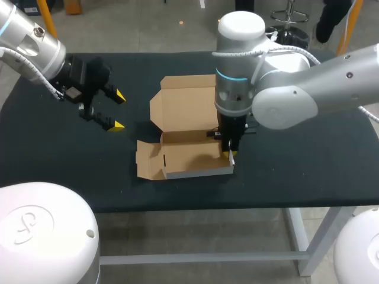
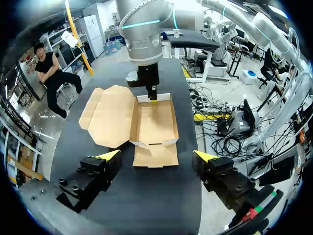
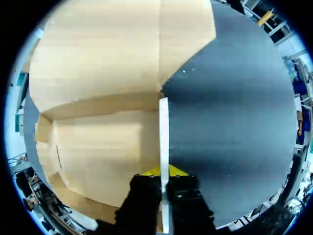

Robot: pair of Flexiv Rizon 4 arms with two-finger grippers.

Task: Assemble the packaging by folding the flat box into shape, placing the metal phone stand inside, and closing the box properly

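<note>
Box wall pinched
The right gripper (image 3: 164,172) squeezes a wall of the box (image 1: 189,155) between its fingers, likely to stand it up; the left gripper (image 1: 118,111) hangs wide open, empty.

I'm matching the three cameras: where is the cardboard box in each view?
Head view: cardboard box mid-picture, beneath the right arm.
Left wrist view: box ahead of the open left gripper, lid open.
Right wrist view: its side wall between the right gripper's jaws.
Shared landmark: that pinched wall.

A black table (image 1: 296,171) carries an open cardboard box (image 1: 186,157) near its middle.
</note>
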